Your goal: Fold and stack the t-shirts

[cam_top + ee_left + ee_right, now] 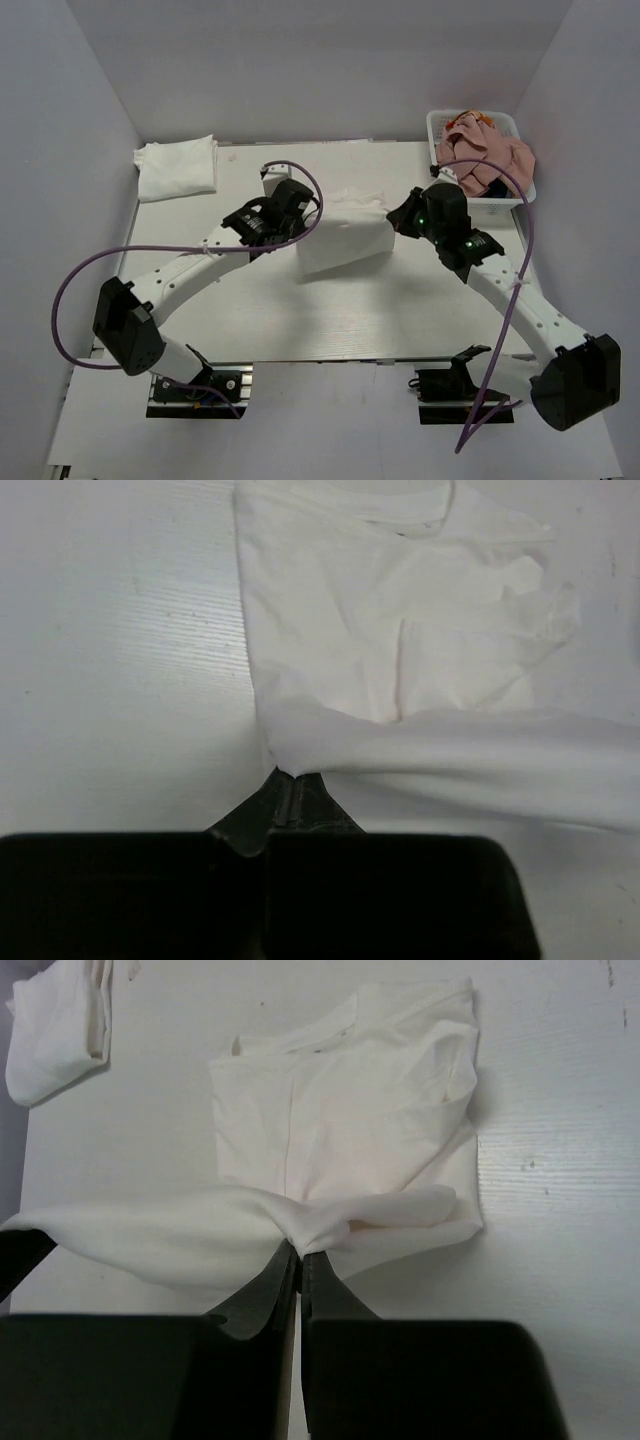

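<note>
The left gripper point(291, 780) and right gripper point(300, 1252) are each pinched tight on the hem of a white shirt point(340, 235) mid-table, apparently half-folded; a folded shirt point(178, 166) lies far-left, while a pink shirt point(480, 150) waits in the basket point(432, 130)

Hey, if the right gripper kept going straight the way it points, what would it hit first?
Probably the rest of the white t-shirt it is pinching: the right gripper is shut on its near edge, with the shirt's body lying straight ahead. Depth is unclear.
</note>
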{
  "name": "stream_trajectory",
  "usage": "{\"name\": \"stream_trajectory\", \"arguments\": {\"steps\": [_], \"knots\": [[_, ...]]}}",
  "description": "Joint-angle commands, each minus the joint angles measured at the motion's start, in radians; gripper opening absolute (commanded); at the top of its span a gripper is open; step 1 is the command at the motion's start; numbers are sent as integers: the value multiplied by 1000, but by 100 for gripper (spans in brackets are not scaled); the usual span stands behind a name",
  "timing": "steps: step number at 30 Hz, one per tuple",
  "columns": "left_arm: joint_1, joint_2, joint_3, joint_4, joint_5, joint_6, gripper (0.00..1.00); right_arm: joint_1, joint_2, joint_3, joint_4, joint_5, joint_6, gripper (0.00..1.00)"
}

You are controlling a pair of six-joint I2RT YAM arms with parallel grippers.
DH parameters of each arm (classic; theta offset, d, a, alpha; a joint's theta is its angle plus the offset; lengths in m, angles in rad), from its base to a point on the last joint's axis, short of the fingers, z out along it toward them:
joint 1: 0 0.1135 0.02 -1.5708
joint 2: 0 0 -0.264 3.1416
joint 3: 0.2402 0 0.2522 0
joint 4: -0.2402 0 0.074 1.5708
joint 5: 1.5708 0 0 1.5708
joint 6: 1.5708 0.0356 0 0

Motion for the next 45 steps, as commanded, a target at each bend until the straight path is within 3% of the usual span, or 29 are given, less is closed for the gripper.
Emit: {"name": "stream_trajectory", "arguments": {"steps": [1,6,10,16,32,39,41,42,43,44,45], "knots": [[63,23,60,15,-15,67,0,-8,62,85,106,77,-17,0],[141,85,103,125,101,189,0,-22,162,165,130,80,-25,0],[169,226,218,102,113,234,0,-34,242,217,141,106,-37,0],[238,298,284,144,162,294,0,-63,377,317,133,123,-54,0],[350,638,513,210,307,343,0,-142,798,638,94,45,-60,0],[391,820,686,291,355,363,0,-180,1018,844,48,128,-8,0],[400,853,732,270,367,363,15,-189,1102,942,15,129,-8,3],[400,866,764,247,367,363,42,-195,1124,1005,-30,103,-11,26],[409,866,764,246,367,363,55,-201,1136,1026,-41,82,-34,45],[410,866,764,237,367,363,66,-197,1150,1044,-35,57,-45,71],[410,866,764,237,376,375,99,-201,1147,1040,-20,-19,-66,90]]}}
